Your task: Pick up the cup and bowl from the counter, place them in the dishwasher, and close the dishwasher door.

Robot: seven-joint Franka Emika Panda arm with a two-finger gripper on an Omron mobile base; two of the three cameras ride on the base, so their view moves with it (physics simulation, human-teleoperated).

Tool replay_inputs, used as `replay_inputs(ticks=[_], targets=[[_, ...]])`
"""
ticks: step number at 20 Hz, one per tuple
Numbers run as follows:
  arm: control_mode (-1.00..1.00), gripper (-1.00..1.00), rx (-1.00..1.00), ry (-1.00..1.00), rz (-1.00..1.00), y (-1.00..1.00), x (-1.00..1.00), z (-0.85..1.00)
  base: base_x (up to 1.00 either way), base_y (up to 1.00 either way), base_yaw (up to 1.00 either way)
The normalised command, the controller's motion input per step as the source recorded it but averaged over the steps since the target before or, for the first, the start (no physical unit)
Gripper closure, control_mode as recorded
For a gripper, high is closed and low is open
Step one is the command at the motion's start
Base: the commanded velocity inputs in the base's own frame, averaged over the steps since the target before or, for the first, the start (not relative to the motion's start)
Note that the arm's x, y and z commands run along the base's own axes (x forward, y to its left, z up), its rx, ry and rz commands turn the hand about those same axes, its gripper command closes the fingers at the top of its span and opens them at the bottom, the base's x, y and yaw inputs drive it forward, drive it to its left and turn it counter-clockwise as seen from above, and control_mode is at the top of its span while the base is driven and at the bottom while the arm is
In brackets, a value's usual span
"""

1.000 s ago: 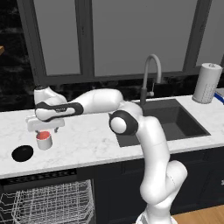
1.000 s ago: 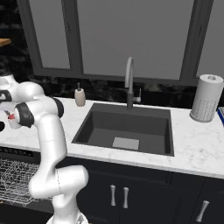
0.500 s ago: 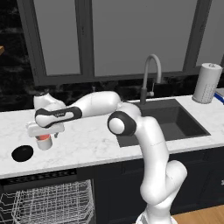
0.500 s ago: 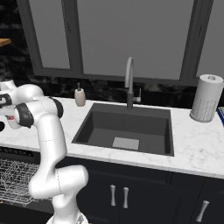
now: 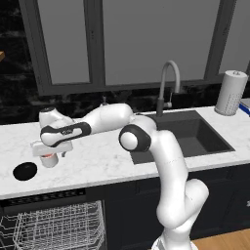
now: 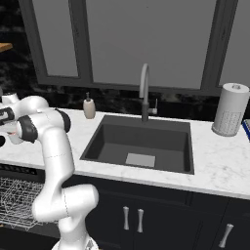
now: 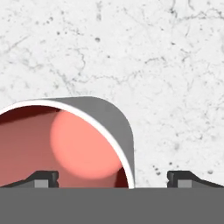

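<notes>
A long white marble-veined counter (image 5: 97,163) runs across the middle of the left base view, with a dark sink (image 5: 188,134) set into it right of centre and a curved grey faucet (image 5: 167,78) rising behind the basin. Below the counter at the lower left of that frame, the dishwasher (image 5: 53,224) stands open, its white wire rack exposed under a vented top strip. The white arm (image 5: 156,161) climbs from the lower right and reaches leftward across the counter to the left-centre of the frame, where the gripper (image 5: 49,157) hangs straight down over the cup (image 5: 48,160). In the hand view the cup (image 7: 65,144) fills the lower left, pale grey outside and red-pink inside, standing upright on the marble; one dark fingertip (image 7: 43,178) sits inside the cup's mouth and the other lies outside its wall at the lower right, so the jaws stand wide apart, straddling the near wall without clamping it. The black bowl (image 5: 25,171) rests on the counter just lower left of the cup, apart from it. A white paper towel roll (image 5: 228,93) stands at the upper right, and in the right base view a beige soap dispenser (image 6: 89,107) sits left of the sink, at left-centre of the frame.
</notes>
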Motion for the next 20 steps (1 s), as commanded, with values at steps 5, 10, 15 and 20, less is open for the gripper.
replay_inputs(ticks=[5, 10, 15, 20], targets=[[-1.00, -1.00, 0.00, 0.00, 0.00, 0.00, 0.00, 0.00, 0.00, 0.00, 0.00], [-1.00, 1.00, 0.00, 0.00, 0.00, 0.00, 0.00, 0.00, 0.00, 0.00, 0.00], [-1.00, 1.00, 0.00, 0.00, 0.00, 0.00, 0.00, 0.00, 0.00, 0.00, 0.00], [-1.00, 1.00, 0.00, 0.00, -0.01, -0.03, -0.30, 0.00, 0.00, 0.00, 0.00]])
